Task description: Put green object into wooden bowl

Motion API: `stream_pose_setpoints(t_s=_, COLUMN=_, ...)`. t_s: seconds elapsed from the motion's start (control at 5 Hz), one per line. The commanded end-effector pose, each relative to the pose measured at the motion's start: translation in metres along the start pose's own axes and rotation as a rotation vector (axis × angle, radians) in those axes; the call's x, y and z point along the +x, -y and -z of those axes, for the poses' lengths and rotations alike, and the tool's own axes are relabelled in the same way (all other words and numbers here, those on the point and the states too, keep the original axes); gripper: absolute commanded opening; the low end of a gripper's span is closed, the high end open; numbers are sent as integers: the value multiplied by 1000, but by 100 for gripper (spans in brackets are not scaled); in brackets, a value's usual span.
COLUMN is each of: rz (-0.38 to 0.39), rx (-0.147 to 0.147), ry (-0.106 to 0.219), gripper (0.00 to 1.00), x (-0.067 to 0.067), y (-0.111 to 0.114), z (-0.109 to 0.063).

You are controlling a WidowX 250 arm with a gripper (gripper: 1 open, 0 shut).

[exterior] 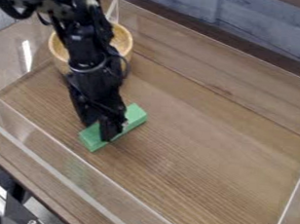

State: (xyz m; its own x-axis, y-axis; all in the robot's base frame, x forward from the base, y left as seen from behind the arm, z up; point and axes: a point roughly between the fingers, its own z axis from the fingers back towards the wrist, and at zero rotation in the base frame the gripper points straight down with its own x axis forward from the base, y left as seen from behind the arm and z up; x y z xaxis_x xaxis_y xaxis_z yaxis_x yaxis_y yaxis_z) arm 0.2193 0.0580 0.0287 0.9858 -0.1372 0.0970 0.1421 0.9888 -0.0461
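The green object (129, 118) is a bright green bar lying flat on the wooden table, partly covered by my gripper. My black gripper (103, 128) has come down over its middle, with a finger on each side of the bar. I cannot tell whether the fingers press on it. The wooden bowl (66, 51) stands at the back left, behind the arm, round and light tan. The arm hides its middle.
Clear plastic walls (34, 139) fence the wooden table on the front, left and right (294, 194). A raised wooden ledge (237, 33) runs along the back.
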Motion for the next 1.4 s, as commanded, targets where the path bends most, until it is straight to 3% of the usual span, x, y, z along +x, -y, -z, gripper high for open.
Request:
stream_pose_setpoints(t_s=0.0, rz=19, rx=9, ry=29, gripper=0, x=11, y=0, z=-6)
stream_pose_setpoints(t_s=0.2, rz=-27, rx=1, ry=50, gripper=0, x=16, y=-10, z=-21)
stream_pose_setpoints(t_s=0.4, rz=-80, rx=-8, ry=74, gripper=0, x=16, y=-17, z=-48)
stream_pose_setpoints(t_s=0.6, rz=-98, rx=5, ry=61, gripper=100, x=14, y=-19, z=-41)
stream_pose_setpoints(t_s=0.8, rz=-89, rx=8, ry=51, gripper=100, x=11, y=-19, z=-32)
stream_pose_setpoints(t_s=1.0, rz=-102, rx=12, ry=49, gripper=0, x=10, y=-24, z=-30)
stream_pose_setpoints(t_s=1.2, rz=-123, rx=15, ry=51, gripper=0, x=8, y=-20, z=-25)
